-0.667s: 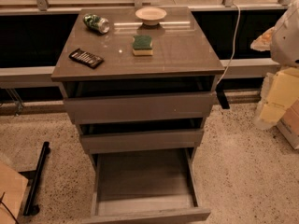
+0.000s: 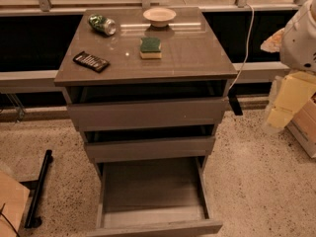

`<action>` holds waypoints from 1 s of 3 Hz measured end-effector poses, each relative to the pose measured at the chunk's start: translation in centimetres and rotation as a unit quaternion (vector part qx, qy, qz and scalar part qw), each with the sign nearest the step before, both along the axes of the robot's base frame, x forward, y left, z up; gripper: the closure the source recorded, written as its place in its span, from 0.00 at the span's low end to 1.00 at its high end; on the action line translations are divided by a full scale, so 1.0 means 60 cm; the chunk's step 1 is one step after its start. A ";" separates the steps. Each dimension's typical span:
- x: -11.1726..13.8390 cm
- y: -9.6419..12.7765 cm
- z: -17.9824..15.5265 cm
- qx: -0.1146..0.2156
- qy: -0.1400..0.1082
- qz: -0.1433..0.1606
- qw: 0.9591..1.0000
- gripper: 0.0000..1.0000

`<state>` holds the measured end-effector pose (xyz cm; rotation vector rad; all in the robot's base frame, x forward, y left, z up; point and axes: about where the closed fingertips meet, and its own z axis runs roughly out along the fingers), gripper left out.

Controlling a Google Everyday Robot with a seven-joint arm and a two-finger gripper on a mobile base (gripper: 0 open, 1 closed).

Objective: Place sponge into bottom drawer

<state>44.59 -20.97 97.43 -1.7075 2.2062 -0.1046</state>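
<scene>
The sponge (image 2: 150,47), dark green on top with a yellow layer below, lies flat on the cabinet top (image 2: 197,58), near its middle. The bottom drawer (image 2: 153,189) is pulled far out and its flat grey floor is bare. The two upper drawers are slightly ajar. My gripper (image 2: 284,100) hangs pale yellow under the white arm (image 2: 298,36) at the right edge of the view, well to the right of the cabinet and away from the sponge. It holds nothing that I can see.
On the cabinet top are a black-wrapped snack bar at the left, a crushed green can (image 2: 102,24) at the back left and a shallow bowl (image 2: 159,16) at the back. A white cable (image 2: 245,43) hangs beside the cabinet's right side. A black bar (image 2: 38,189) lies on the floor at the left.
</scene>
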 end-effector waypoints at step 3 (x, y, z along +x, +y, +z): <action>0.170 0.076 -0.053 0.078 -0.024 0.014 0.997 0.00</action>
